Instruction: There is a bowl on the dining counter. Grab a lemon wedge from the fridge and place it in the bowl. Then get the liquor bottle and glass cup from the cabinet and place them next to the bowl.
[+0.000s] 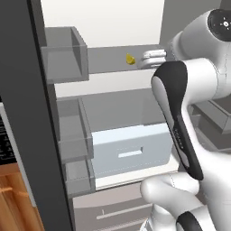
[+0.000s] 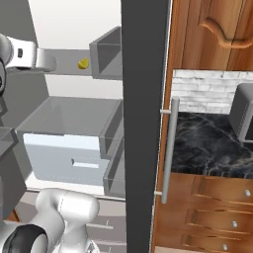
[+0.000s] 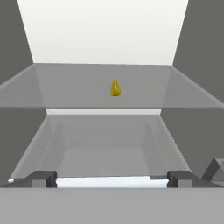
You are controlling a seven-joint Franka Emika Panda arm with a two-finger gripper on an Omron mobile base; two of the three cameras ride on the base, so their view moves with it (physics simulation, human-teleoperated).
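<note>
Seen in the left base view, from left to right: dark grey edge of an open door of the tall light-grey metallic fridge, then grey door bins stacked one above another, then the white-lit interior with a translucent grey shelf and, below it, a pale blue-white drawer with a slot handle. On that shelf, toward its right part, the small bright-yellow curved lemon wedge, resting alone. Just right of the wedge and apart from it, the white two-finger gripper, level with the shelf and aimed at the wedge, on the white arm with dark joints. In the hand view, two dark fingertips spread wide at the lower corners, nothing between them, with the wedge upright on the shelf straight ahead and well beyond the tips. In the right base view, arm at far left, wedge beside it on the shelf, then the other dark door with a vertical grey bar handle, then a black marble worktop over knobbed wooden drawers.
</note>
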